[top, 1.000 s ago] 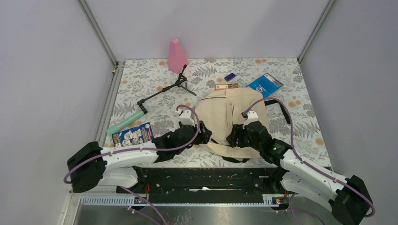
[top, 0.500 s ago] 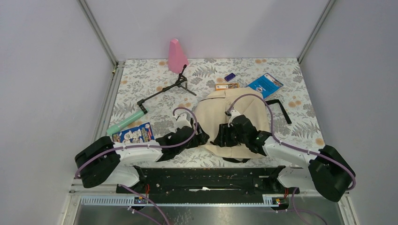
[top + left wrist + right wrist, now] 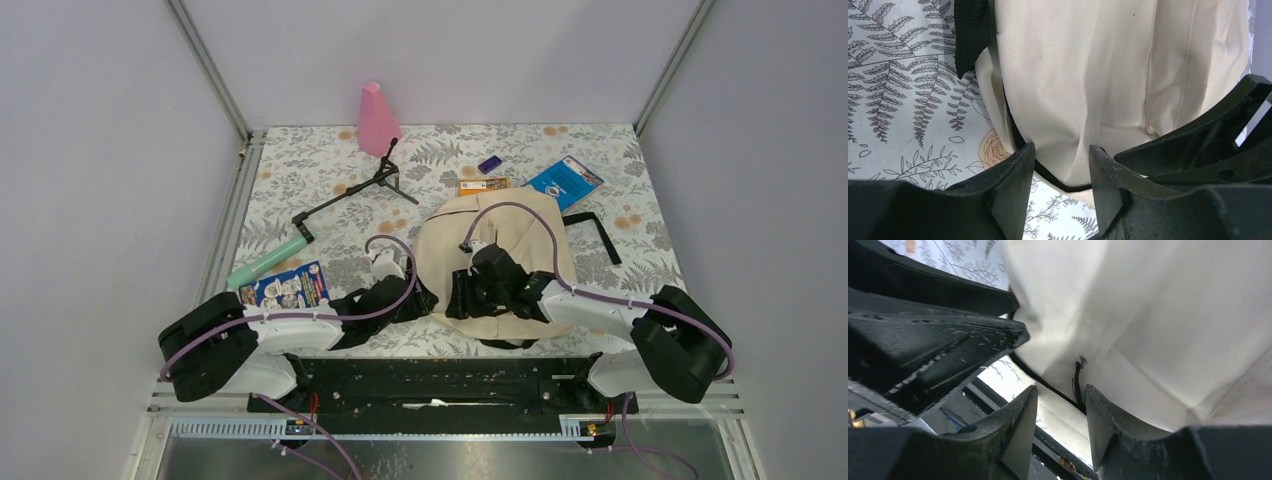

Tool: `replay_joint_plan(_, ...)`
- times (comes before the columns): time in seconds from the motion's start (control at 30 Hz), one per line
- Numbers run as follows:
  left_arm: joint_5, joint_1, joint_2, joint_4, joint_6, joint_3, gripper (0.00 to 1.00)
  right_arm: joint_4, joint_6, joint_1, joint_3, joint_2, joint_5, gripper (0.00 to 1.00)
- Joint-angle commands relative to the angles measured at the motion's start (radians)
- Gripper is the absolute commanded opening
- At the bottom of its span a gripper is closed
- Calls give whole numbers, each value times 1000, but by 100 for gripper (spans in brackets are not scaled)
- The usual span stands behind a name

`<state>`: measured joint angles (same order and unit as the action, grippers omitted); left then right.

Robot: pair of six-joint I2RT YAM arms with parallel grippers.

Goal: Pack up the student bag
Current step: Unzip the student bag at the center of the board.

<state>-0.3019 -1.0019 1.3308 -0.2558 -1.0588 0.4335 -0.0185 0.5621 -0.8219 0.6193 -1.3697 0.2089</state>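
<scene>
Now the student bag (image 3: 500,235) lies by the near edge of the worktop (image 3: 320,190), our left fingers (image 3: 1010,190) and right fingers (image 3: 1108,415) both apart around its rim, and if we pinch too little cloth it may slip out.

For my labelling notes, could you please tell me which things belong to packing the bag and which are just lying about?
In hand: student bag, left gripper, right gripper.
Lying about, untouched: pink cone, black tripod, blue booklet, picture card, orange packet, purple block.
</scene>
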Motion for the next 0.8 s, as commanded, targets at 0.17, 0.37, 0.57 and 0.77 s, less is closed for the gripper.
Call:
replay_joint_plan(0.17,47,-34,-47,-59,146,-14,47,151,119,-49,-33,165,-177,55)
replay_joint_plan(0.37,51,-112,-59,-48,365,81,52,221,187,-49,-119,230,-202,54)
replay_joint_plan(0.57,93,-145,-27,-92,479,129,60,314,286,-49,-195,411,-330,60)
replay_joint_plan(0.77,206,-145,39,-161,574,140,74,444,362,-48,-227,645,-440,77)
